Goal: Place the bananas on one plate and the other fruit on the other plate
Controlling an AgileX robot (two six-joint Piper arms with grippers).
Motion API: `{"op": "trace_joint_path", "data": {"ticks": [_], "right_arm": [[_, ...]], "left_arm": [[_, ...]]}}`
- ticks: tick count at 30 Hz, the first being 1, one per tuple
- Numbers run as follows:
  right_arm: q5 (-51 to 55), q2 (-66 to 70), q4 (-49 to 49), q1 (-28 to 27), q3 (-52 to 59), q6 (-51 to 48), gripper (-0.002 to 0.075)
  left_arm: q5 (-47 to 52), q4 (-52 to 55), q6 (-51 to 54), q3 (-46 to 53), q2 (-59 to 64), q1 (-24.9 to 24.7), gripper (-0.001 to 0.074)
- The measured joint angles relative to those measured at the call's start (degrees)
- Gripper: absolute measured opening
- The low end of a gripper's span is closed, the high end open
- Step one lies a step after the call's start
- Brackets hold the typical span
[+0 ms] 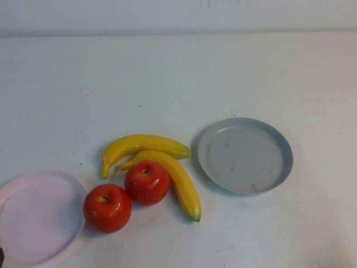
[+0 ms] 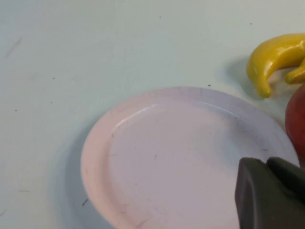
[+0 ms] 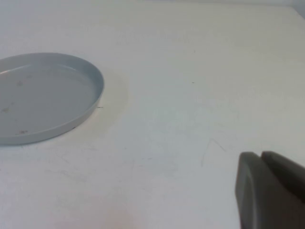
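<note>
Two yellow bananas are found near the middle of the white table [image 1: 178, 72], lying side by side and touching. The upper banana [image 1: 142, 146] is arched with its greenish tip pointed toward the grey-blue plate [image 1: 245, 155], which is set just beside that tip on the robot's right. The lower banana [image 1: 173, 178] is curved down toward the near edge, its green end well short of the plate. Against the lower banana the first red apple [image 1: 147, 182] is pressed, stem dimple upward. The second red apple [image 1: 107, 207] is placed to the left and nearer, touching the first apple and sitting at the rim of the pale pink plate [image 1: 36, 215]. The pink plate is cut off by the left and near edges of the high view. Nothing is carried on either plate; faint scuff marks are seen inside the grey-blue one.

In the left wrist view the left gripper [image 2: 269, 193] is seen as a dark block held over the near part of the pink plate [image 2: 143, 157], with a banana end [image 2: 274, 59] and a sliver of red apple [image 2: 296, 121] beyond the rim. Its jaws are closed together and nothing is held.

In the right wrist view the right gripper [image 3: 269, 191] is held above bare table, well apart from the grey-blue plate [image 3: 93, 90]. Its jaws are likewise closed, with nothing between them.
</note>
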Motion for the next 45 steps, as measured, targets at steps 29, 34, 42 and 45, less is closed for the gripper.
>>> {"op": "trace_joint_path", "data": {"ticks": [29, 34, 42, 45], "right_arm": [[0.0, 0.0, 0.0, 0.0, 0.0, 0.0, -0.0017], [0.0, 0.0, 0.0, 0.0, 0.0, 0.0, -0.0017], [0.0, 0.0, 0.0, 0.0, 0.0, 0.0, -0.0017], [0.0, 0.0, 0.0, 0.0, 0.0, 0.0, -0.0017]], "left_arm": [[0.0, 0.0, 0.0, 0.0, 0.0, 0.0, 0.0003], [-1.0, -3.7, 0.0, 0.0, 0.0, 0.0, 0.0003], [-6.8, -20.0, -4.1, 0.0, 0.0, 0.0, 0.0003], [-9.4, -26.8, -6.3, 0.0, 0.0, 0.0, 0.0003]]}}
